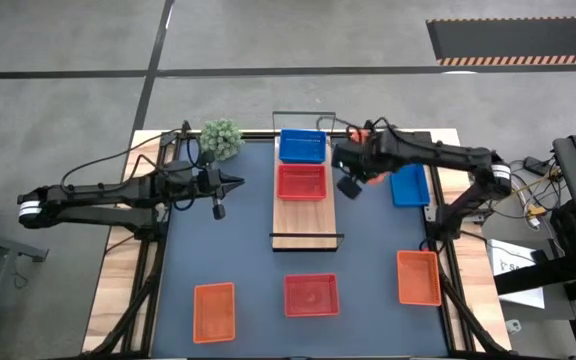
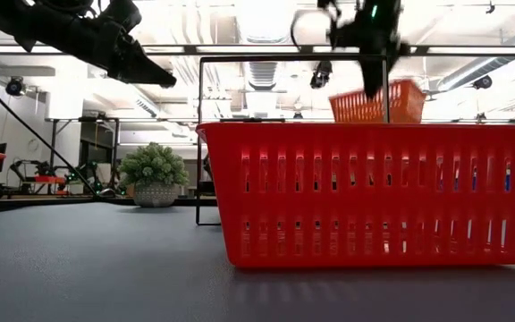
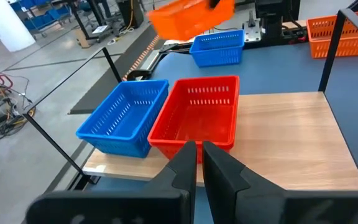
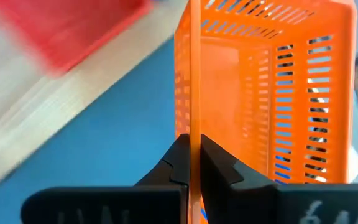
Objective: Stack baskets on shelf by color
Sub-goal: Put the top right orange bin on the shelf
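My right gripper [image 4: 190,165] is shut on an orange basket [image 2: 378,100], held in the air just right of the shelf's far part [image 1: 360,135]. On the light-wood shelf [image 1: 308,222] a blue basket [image 1: 302,146] sits at the far end, with a red basket [image 1: 301,182] just nearer; both rest on their bases. My left gripper [image 1: 230,183] hovers shut left of the shelf, level with the red basket [image 3: 201,115], touching nothing. In the left wrist view the orange basket [image 3: 191,15] shows blurred beyond the shelf. My right gripper pinches one side wall of the orange basket [image 4: 190,118], with one finger inside the basket and one outside. The fingers [image 2: 369,76] come from above, pointing down. The basket is lifted clear of the table and hangs by that wall, roughly level.
Loose on the dark-blue mat are a blue basket [image 1: 409,184] right of the shelf, an orange basket [image 1: 418,277] near right, a red basket [image 1: 311,294] near centre and an orange basket [image 1: 214,311] near left. A green plant ball [image 1: 222,139] stands far left. Black wire rails [image 1: 308,236] close the shelf's ends.
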